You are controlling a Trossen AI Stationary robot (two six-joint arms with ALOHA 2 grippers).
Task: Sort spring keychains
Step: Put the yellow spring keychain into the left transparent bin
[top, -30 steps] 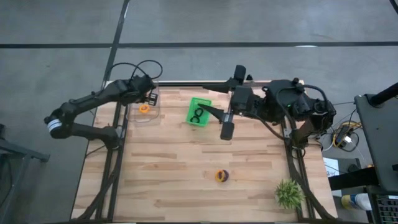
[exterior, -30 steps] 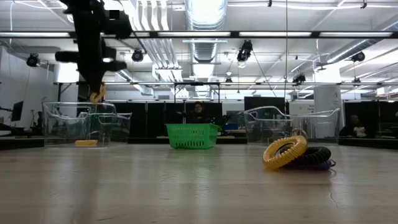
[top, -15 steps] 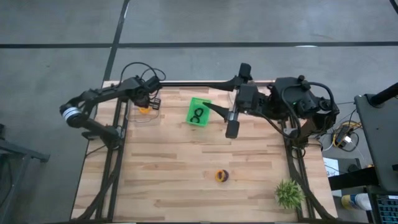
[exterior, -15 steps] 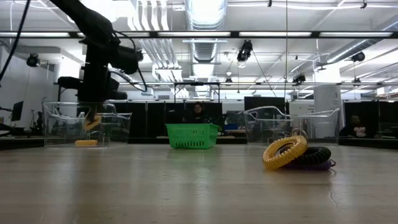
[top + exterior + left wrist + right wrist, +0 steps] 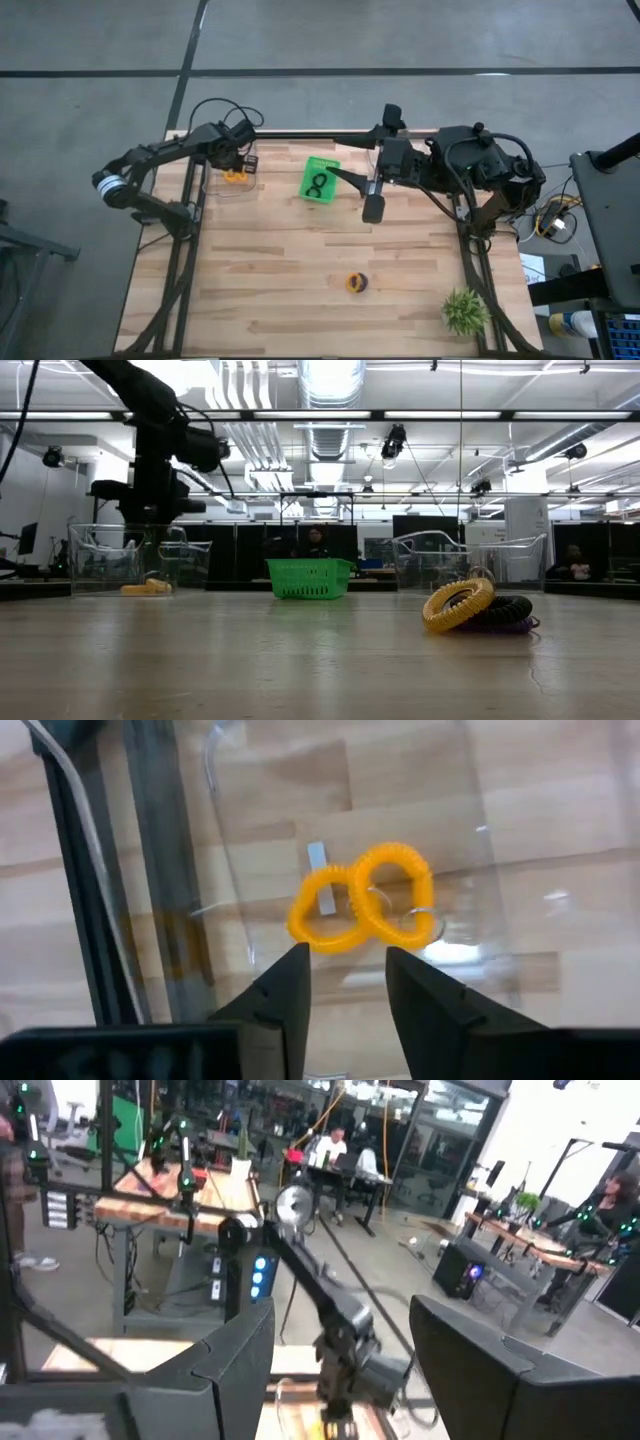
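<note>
My left gripper [image 5: 347,1000] hangs open just above the clear bin [image 5: 228,186] at the table's far left. Two orange spring keychains [image 5: 360,910] lie side by side on the bin's floor below its fingers. In the low view they lie flat in the bin [image 5: 146,588]. The green basket [image 5: 320,180] holds two black keychains. A small pile of orange, black and purple keychains [image 5: 356,283] rests on the wood near the front; there the orange one [image 5: 458,605] leans on the others. My right gripper [image 5: 371,208] is open, high above the table beside the basket.
A second clear bin [image 5: 470,562] stands at the far right in the low view. A spiky green plant [image 5: 465,311] sits at the near right corner. Bare wood lies between the bins and the pile. People sit at desks in the room beyond.
My left gripper has come down toward the far left corner into the clear bin and has let go of an orange keychain. That keychain has dropped and now lies on the bin's floor beside the other orange one.
</note>
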